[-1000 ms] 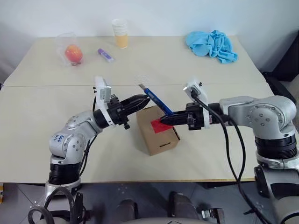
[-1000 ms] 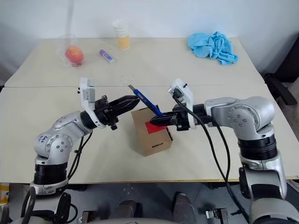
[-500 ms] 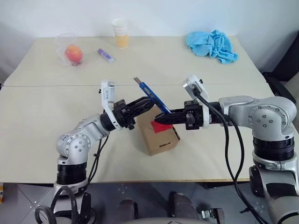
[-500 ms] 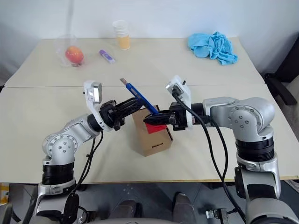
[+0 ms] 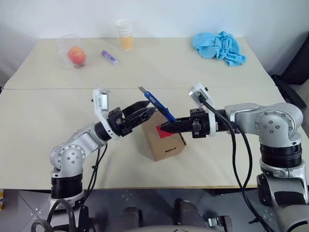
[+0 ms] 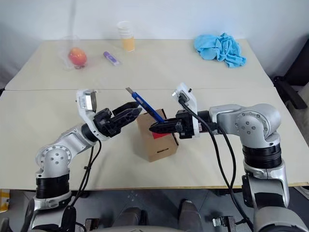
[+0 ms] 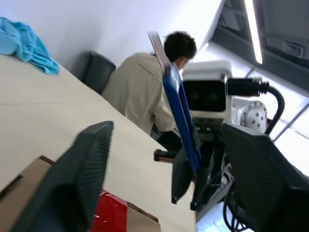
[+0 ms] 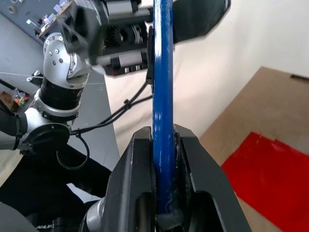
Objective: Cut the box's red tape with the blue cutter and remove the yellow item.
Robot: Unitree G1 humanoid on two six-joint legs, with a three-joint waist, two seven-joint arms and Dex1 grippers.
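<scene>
Seated person (image 7: 145, 96) behind table, right end effector (image 8: 164, 145) clamping blue cutter (image 5: 159, 105), left end effector (image 5: 145, 112) spread, empty.

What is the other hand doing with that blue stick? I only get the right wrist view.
Observer: Not gripping it. The left gripper is open beside the blue cutter, which the right gripper alone clamps.
Operator: Where does the blade point?
Observer: Up and away from the box, above it.
Operator: Is the tape cut?
Observer: In the head view the red tape looks whole and the flaps closed.
</scene>
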